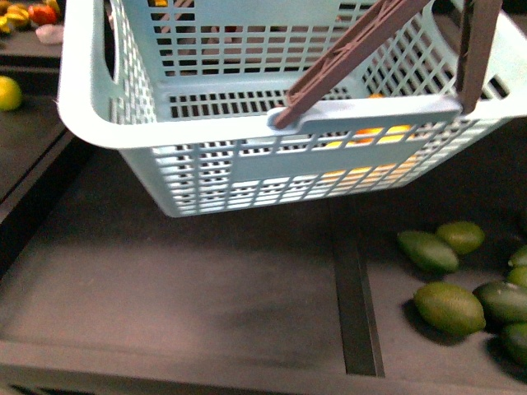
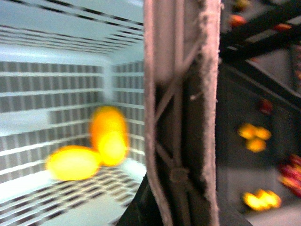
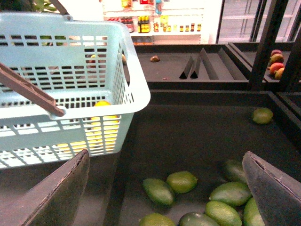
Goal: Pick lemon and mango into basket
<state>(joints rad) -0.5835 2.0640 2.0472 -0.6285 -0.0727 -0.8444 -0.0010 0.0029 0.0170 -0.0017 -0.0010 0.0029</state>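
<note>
The pale turquoise basket (image 1: pixel 107 123) hangs tilted above the dark shelf, and its brown handle (image 1: pixel 354 70) rises toward the upper right. My left gripper (image 2: pixel 178 207) is shut on that handle (image 2: pixel 181 117); its jaws show only as dark shapes at the handle's base. Inside the basket, in the blurred left wrist view, lie the orange-blushed mango (image 2: pixel 109 134) and, touching it, the plain yellow lemon (image 2: pixel 73 162). Yellow-orange fruit also shows through the basket's slots (image 1: pixel 366 136). My right gripper (image 3: pixel 164 197) is open and holds nothing. It hovers over green fruit, beside the basket (image 3: pixel 136 94).
Several green oval fruits (image 1: pixel 449 306) lie on the dark shelf at the lower right, also under my right gripper (image 3: pixel 182 181). A black divider strip (image 1: pixel 354 304) crosses the shelf. A yellow-green fruit (image 1: pixel 8 92) sits far left. Red and yellow fruit (image 1: pixel 33 15) sits at the back left.
</note>
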